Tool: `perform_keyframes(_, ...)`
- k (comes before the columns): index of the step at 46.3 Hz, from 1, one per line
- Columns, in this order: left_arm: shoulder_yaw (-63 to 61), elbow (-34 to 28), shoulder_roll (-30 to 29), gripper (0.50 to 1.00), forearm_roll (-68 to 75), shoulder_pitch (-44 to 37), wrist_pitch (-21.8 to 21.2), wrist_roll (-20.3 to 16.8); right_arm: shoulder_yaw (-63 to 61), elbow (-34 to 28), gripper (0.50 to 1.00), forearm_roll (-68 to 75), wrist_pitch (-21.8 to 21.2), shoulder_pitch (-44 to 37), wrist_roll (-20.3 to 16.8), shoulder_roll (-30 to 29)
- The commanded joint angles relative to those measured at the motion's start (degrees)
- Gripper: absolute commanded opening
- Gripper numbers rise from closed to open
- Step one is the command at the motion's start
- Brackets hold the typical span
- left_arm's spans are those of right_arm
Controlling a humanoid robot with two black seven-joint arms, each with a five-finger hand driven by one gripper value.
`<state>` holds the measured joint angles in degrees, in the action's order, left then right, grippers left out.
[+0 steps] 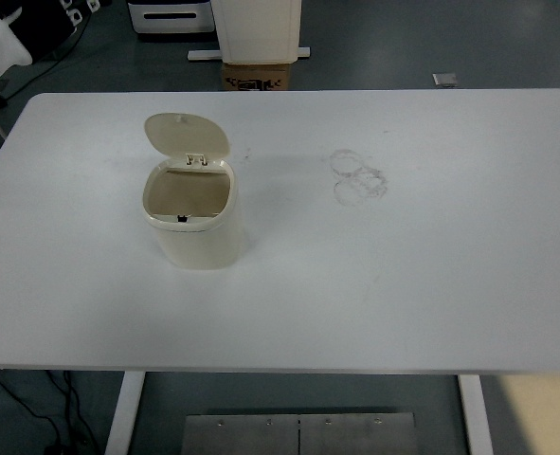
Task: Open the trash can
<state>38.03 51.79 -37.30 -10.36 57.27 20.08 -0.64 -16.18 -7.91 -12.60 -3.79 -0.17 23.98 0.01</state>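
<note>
A small cream trash can stands upright on the white table, left of the middle. Its lid is flipped up and back on its hinge, so the opening shows and the inside looks brown. Part of a robot arm shows at the top left of the top view.
Faint ring marks stain the table right of the can. Beyond the far edge stand a cardboard box, a white panel and a grey machine. Cables lie on the floor at the near left.
</note>
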Motion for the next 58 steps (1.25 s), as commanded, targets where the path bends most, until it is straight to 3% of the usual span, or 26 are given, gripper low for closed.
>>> perform_keyframes(1,1.61,-1.25,1.61,1.000,-0.10,-1.72,0.13,0.02,0.00,0.00,0.991,0.03,-0.08,-0.01,0.01,-0.01)
perform_keyframes(21,8.02,-15.49,13.83,1.000,-0.10,-9.54,4.79,-0.85,0.00,0.00,0.991,0.03,-0.08,-0.01,0.01,-0.01)
perform_keyframes(30,8.99,-20.06,15.85,1.000,-0.28,-10.25,6.81,-3.49,0.09,-0.09,0.991,-0.23,-0.16,0.08,-0.08,-0.01)
perform_keyframes(43,9.08,-24.19,17.26,1.000,-0.36,-10.95,8.57,-3.58,0.00,-0.09,0.991,-0.32,-0.43,0.08,-0.08,-0.01)
perform_keyframes(58,8.99,-24.81,17.44,1.000,-1.86,-11.83,8.66,-3.58,0.00,-0.09,0.991,-0.23,-0.43,0.08,0.01,-0.01)
